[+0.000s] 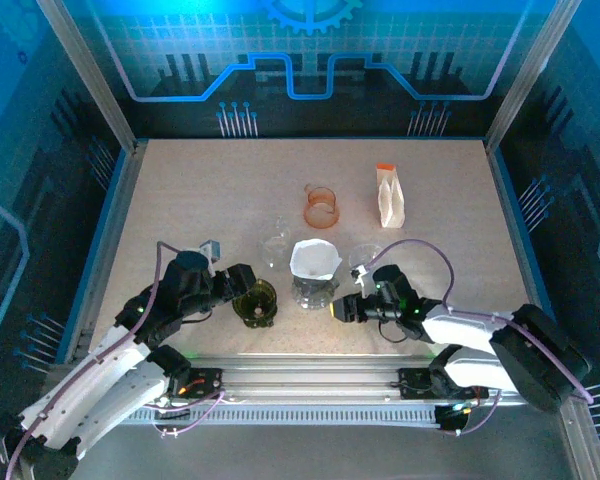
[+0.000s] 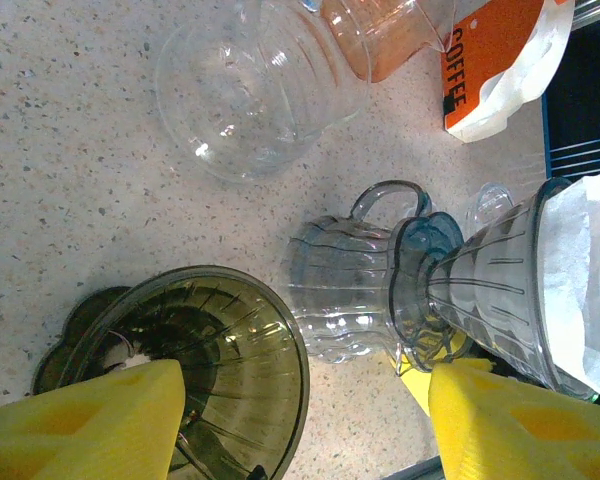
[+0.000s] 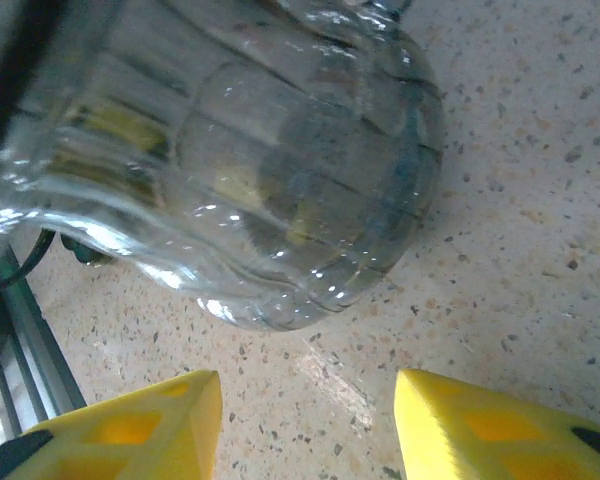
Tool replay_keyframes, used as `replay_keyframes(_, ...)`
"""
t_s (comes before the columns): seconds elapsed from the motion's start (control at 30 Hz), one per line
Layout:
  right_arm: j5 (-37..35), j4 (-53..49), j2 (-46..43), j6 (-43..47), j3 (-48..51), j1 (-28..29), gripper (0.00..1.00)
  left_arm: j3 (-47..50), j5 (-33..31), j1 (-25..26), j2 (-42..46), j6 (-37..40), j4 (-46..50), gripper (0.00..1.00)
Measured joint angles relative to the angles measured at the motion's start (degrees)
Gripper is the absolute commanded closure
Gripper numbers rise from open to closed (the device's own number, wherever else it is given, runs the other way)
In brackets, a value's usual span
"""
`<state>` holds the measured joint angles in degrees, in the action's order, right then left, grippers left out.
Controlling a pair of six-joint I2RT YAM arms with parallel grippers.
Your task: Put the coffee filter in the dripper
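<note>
The white paper filter sat in the clear dripper on top of the glass jug, at the middle of the table. I judged the placing all but done, and the step in hand to be seating the paper flat.

My right gripper was low beside the jug's belly, its fingers apart with only bare tabletop between them. My left gripper was spread as well, one finger over the rim of the dark green dripper, clamped on nothing.

To finish well I would steady the jug gently from the side and press the paper down evenly, never knocking the tall stack.

A ribbed glass bowl, an orange cup and the coffee pack stood behind, clear of the work. The green dripper, just beside the jug, crowded the left side.
</note>
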<state>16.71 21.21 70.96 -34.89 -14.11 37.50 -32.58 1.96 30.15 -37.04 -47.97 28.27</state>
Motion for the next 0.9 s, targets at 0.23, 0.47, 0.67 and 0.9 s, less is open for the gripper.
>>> replay_keyframes(0.23, 3.50, 7.54, 5.29, -2.05, -0.13, -0.07, 0.63, 0.00, 0.00, -0.07, 0.00, 0.02, 0.26, 0.33)
replay_keyframes(0.47, 4.81, 12.24, 9.44, -4.17, -1.01, -0.07, 0.68, 0.00, 0.00, -0.37, 0.00, 0.02, 0.66, 0.33)
replay_keyframes(0.67, 4.35, 11.98, 9.97, -4.79, -2.03, 0.07, 0.70, 0.00, 0.00, -0.39, 0.09, 0.02, 1.03, 0.33)
replay_keyframes(0.9, 3.02, 10.56, 10.73, -4.72, -4.90, 0.85, 0.71, 0.00, 0.00, -0.44, 0.52, 0.02, 1.29, 0.33)
